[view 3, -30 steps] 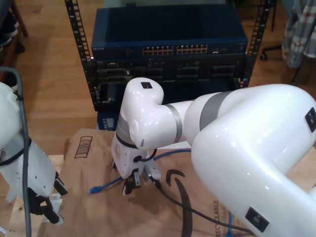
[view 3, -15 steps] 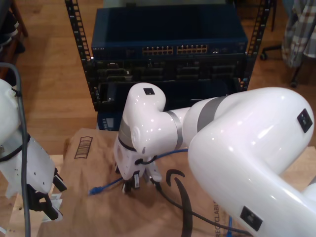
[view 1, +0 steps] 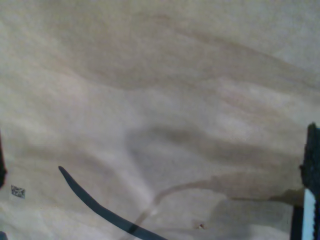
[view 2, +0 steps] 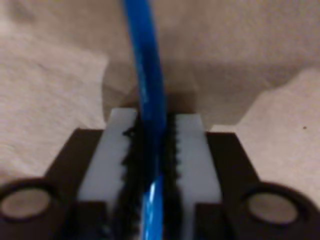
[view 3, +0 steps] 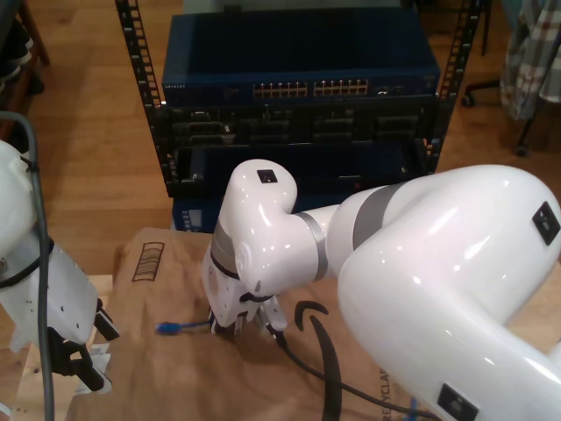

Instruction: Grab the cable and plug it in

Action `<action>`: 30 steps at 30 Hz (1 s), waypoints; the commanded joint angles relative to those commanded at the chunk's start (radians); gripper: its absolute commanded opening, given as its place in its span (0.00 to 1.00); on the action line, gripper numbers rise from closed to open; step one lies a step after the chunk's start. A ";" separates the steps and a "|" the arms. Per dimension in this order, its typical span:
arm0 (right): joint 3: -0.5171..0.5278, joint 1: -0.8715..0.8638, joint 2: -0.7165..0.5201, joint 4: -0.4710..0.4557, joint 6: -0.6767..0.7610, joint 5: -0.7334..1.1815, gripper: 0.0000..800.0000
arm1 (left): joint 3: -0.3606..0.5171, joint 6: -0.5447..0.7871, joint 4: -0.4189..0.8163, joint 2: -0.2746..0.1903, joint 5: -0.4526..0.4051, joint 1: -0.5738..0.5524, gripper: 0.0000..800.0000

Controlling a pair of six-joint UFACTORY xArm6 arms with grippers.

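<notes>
My second gripper is clamped on the thin bright-blue Ethernet cable, pinched between its white toothed pads a little back from the plug (probably so the end stays free to aim). The blue plug end lies on the brown paper just beside that gripper. My first gripper is open.

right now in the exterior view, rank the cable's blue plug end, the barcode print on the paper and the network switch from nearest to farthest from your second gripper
From my second gripper:
1. blue plug end, beside it toward the view's left.
2. barcode print, farther left and up the paper.
3. network switch, in the rack behind.
</notes>
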 joint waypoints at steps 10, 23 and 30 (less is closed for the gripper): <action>0.175 -0.132 -0.282 0.003 0.055 0.083 0.03 | -0.112 0.005 -0.249 0.044 0.058 0.006 1.00; 0.187 -0.342 -0.473 0.189 0.087 0.479 0.02 | -0.190 0.077 -0.516 0.086 0.221 0.005 1.00; 0.164 -0.407 -0.508 0.319 0.081 0.634 0.02 | -0.221 0.089 -0.583 0.103 0.261 0.006 1.00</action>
